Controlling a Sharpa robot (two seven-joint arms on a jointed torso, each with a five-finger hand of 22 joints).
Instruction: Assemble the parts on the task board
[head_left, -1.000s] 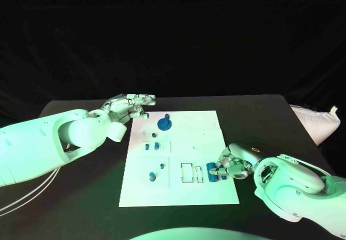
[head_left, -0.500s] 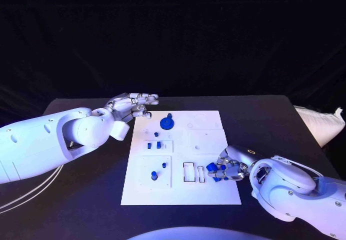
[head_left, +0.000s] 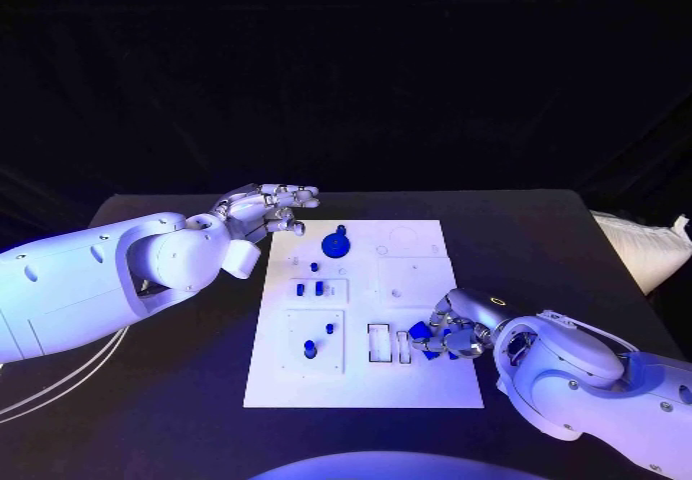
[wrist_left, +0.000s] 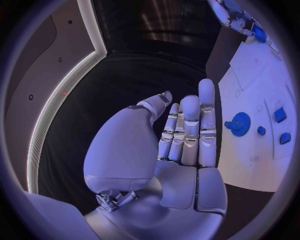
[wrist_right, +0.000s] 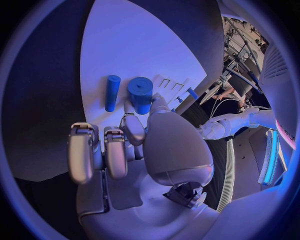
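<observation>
The white task board (head_left: 411, 385) lies mid-table. My right hand (head_left: 453, 335) hovers at its right edge, fingers curled. Its thumb and one fingertip (wrist_right: 129, 121) pinch the end of a thick blue cylinder (wrist_right: 141, 92). A thinner blue cylinder (wrist_right: 112, 92) shows beside it. My left hand (head_left: 268, 209) hovers off the board's far left corner with straight fingers (wrist_left: 190, 130) and holds nothing. A blue gear (head_left: 335, 245) sits near it on the board (wrist_left: 262, 75).
Two small blue blocks (head_left: 309, 289), a blue oval piece (head_left: 309, 349) and a tiny blue peg (head_left: 329, 327) stand in the board's left half. Open rectangular slots (head_left: 375, 343) are left of my right hand. A white bag (head_left: 642, 245) lies at the table's right edge.
My right hand's fingers have shifted slightly around the blue cylinders, staying at the same spot. My left hand has barely moved.
</observation>
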